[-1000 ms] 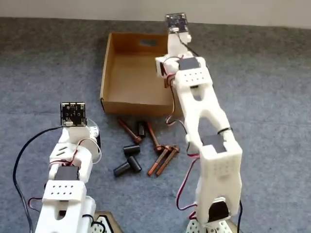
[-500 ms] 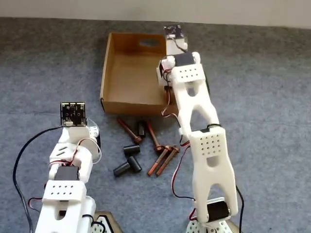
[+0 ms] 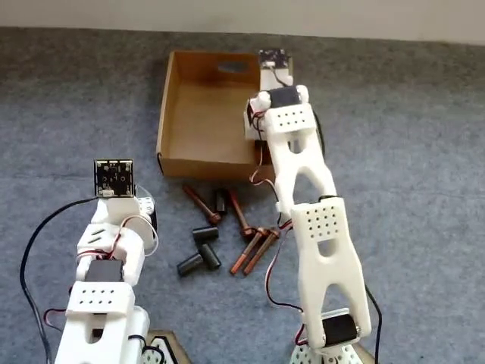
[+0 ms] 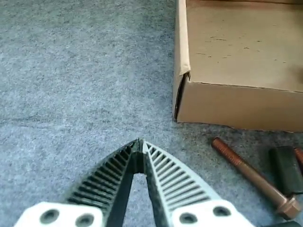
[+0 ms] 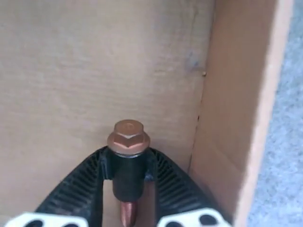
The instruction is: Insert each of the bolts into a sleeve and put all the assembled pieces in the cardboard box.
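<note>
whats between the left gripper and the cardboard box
Bare grey carpet lies between the left gripper and the cardboard box, as the left wrist view shows; the nearest bolt sits off to one side.

The left arm [image 3: 101, 297] and the right arm [image 3: 326, 250] are white plastic links with rows of small round holes, black servo motors at the joints, and thin red and black cables. The left gripper [image 4: 140, 145] has black, ribbed, triangular fingers [image 4: 166, 176] on white mounts.
</note>
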Motion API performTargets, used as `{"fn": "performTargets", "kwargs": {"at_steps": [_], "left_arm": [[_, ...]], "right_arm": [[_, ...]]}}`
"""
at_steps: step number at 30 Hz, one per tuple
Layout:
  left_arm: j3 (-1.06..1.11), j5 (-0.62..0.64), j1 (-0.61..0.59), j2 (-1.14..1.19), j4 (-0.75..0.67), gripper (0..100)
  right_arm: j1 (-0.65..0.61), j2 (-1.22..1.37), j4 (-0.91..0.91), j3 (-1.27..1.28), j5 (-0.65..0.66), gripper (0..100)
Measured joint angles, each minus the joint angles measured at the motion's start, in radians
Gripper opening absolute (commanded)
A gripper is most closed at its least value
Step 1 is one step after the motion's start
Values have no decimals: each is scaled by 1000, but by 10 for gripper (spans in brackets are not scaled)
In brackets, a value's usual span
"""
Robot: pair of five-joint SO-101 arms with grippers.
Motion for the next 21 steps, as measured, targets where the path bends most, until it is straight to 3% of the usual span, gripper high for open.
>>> {"fn": "performTargets", "kwargs": {"at_steps": [21], "left_arm": [[0,0,0,0,0,10]], "right_arm": [[-2,6,54,-2,0,6]]}}
